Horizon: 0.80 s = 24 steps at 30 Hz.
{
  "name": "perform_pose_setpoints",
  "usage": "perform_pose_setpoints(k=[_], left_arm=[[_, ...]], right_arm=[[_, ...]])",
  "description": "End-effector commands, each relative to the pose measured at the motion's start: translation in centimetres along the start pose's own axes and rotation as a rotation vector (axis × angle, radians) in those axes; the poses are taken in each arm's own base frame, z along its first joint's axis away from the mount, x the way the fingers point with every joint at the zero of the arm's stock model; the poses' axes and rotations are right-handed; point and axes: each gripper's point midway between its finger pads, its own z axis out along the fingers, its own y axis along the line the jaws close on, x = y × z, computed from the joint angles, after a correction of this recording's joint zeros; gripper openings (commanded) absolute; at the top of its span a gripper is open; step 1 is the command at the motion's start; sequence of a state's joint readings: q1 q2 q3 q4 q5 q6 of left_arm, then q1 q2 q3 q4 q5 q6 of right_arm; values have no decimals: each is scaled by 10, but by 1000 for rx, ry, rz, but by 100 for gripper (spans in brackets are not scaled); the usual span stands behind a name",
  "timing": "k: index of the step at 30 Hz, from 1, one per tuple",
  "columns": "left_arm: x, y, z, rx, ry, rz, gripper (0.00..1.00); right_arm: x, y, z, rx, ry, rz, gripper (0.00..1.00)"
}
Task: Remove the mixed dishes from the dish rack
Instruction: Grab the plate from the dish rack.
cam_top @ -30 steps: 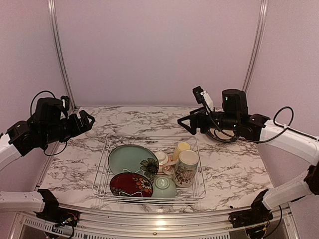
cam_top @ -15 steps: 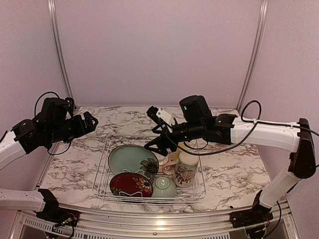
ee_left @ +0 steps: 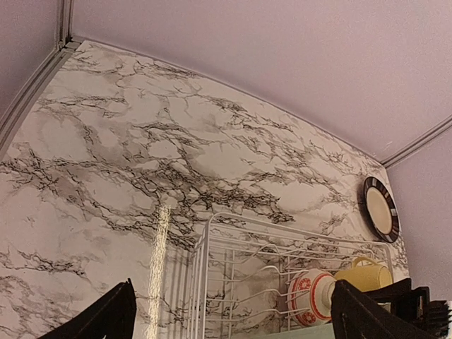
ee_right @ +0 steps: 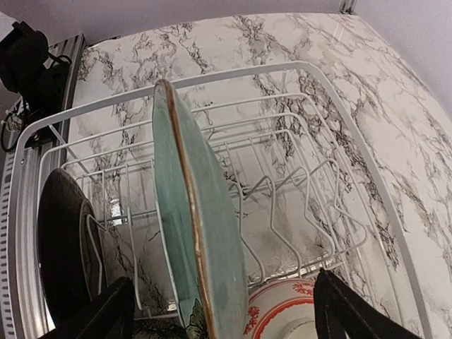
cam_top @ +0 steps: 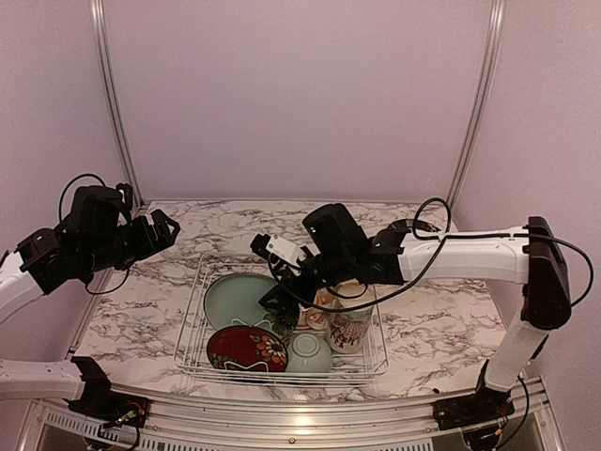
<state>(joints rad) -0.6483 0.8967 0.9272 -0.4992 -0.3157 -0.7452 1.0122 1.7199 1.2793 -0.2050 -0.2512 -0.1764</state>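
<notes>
The dish rack (cam_top: pixel 192 324), a white wire basket, stands mid-table with the mixed dishes in it. A pale teal plate (cam_top: pixel 237 299) leans at its left, a dark red floral plate (cam_top: pixel 246 348) and a pale green bowl (cam_top: pixel 308 355) are in front, and a patterned mug (cam_top: pixel 349 331) is at the right. My right gripper (cam_top: pixel 282 303) is open, low over the teal plate. In the right wrist view the teal plate (ee_right: pixel 205 233) stands on edge between the fingers (ee_right: pixel 95 318), beside a white-and-red bowl (ee_right: pixel 282 311). My left gripper (cam_top: pixel 161 229) hangs open, left of the rack.
The left wrist view shows the rack (ee_left: pixel 205 244) from its left end, with the white-and-red bowl (ee_left: pixel 311 296) and a yellow cup (ee_left: pixel 364 272). A round black-rimmed disc (ee_left: pixel 381 208) lies at the far right. Marble table (cam_top: pixel 141 301) surrounds the rack; purple walls close it in.
My right arm has swung from the right side of the table left and down into the rack, its fingers now astride the teal plate. The left arm has barely moved.
</notes>
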Motion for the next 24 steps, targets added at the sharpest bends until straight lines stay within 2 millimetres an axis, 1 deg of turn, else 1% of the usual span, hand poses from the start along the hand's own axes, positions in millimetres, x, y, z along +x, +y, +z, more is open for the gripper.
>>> perform_pose_setpoints(k=[1,4,7,10,13,24], left_arm=[[6,3,0,-1,12,5,99],[8,3,1,5,15,7,99],[8,2,1,10,17,7,99],[7,0,1,16,15,6,99],[7,0,1,17,14,4,99],[8,1,3,14,12,7,99]], right_arm=[[-9,-3,5,15,2,-7,78],[-9,0,8,-3,-1,-11,68],[-8,-1,9,-1,4,-11,54],[-8,-1,8,0,6,-15,44],[-8,1,8,-10,5,-27,38],[-10,4,9,-34,22,-74,20]])
